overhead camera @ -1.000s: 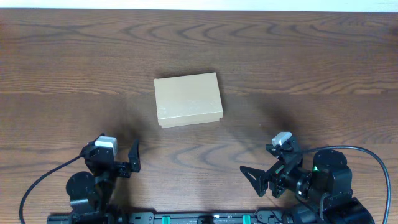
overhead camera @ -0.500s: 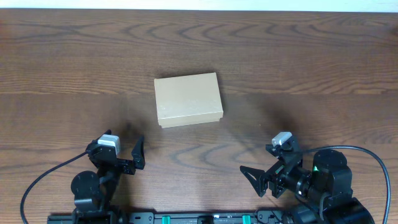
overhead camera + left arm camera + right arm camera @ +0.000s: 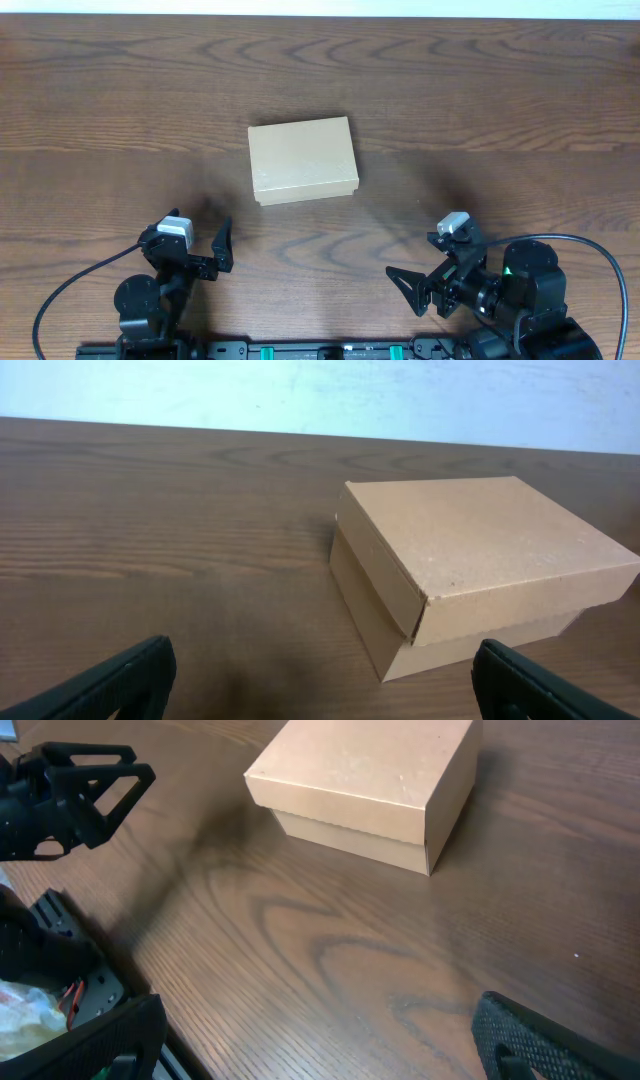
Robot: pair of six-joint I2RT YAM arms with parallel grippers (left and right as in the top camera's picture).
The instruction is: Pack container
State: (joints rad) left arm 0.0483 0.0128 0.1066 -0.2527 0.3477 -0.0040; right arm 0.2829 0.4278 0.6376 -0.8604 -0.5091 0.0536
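The container (image 3: 303, 160) is a plain tan cardboard box with its lid shut, lying flat at the middle of the wooden table. It also shows in the left wrist view (image 3: 470, 565) and the right wrist view (image 3: 368, 785). My left gripper (image 3: 200, 250) is open and empty near the front edge, left of and nearer than the box; its fingertips show in the left wrist view (image 3: 320, 680). My right gripper (image 3: 425, 272) is open and empty near the front right; its fingertips show in the right wrist view (image 3: 320, 1040).
The dark wooden table (image 3: 500, 110) stretches around the box. The left arm (image 3: 70, 790) shows at the upper left of the right wrist view. Black base hardware and cables (image 3: 320, 350) run along the front edge.
The left gripper has shifted slightly right and farther from the front edge. The box and the right arm have not moved.
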